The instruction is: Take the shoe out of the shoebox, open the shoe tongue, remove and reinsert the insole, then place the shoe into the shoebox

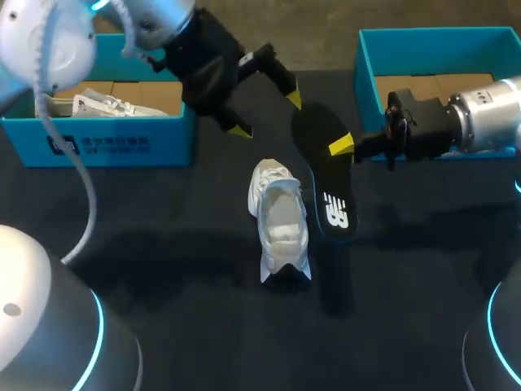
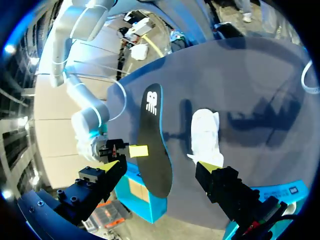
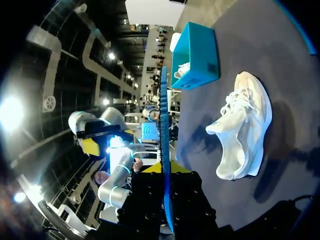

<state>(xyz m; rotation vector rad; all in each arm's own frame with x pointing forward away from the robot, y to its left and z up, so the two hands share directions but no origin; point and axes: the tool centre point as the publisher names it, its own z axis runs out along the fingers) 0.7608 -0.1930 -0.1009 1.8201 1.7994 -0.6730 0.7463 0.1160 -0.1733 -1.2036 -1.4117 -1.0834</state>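
Observation:
A white shoe (image 1: 278, 224) lies on the black table (image 1: 163, 244), toe toward the back edge, tongue pulled up. My right gripper (image 1: 342, 147) is shut on the edge of a black insole (image 1: 326, 183) with a white logo, holding it in the air just right of the shoe. In the right wrist view the insole (image 3: 164, 125) stands edge-on between the fingers of the right gripper (image 3: 165, 169), with the shoe (image 3: 245, 132) beside it. My left gripper (image 1: 266, 115) hangs open above and behind the shoe, close to the insole's far end. In the left wrist view the insole (image 2: 155, 150) shows ahead of the open left gripper (image 2: 161, 166), and the shoe (image 2: 206, 135) lies beyond.
A teal shoebox (image 1: 98, 138) at the back left holds a second white shoe (image 1: 106, 104). Another teal shoebox (image 1: 366, 57) stands at the back right, behind my right arm. The teal box (image 3: 197, 50) shows past the shoe.

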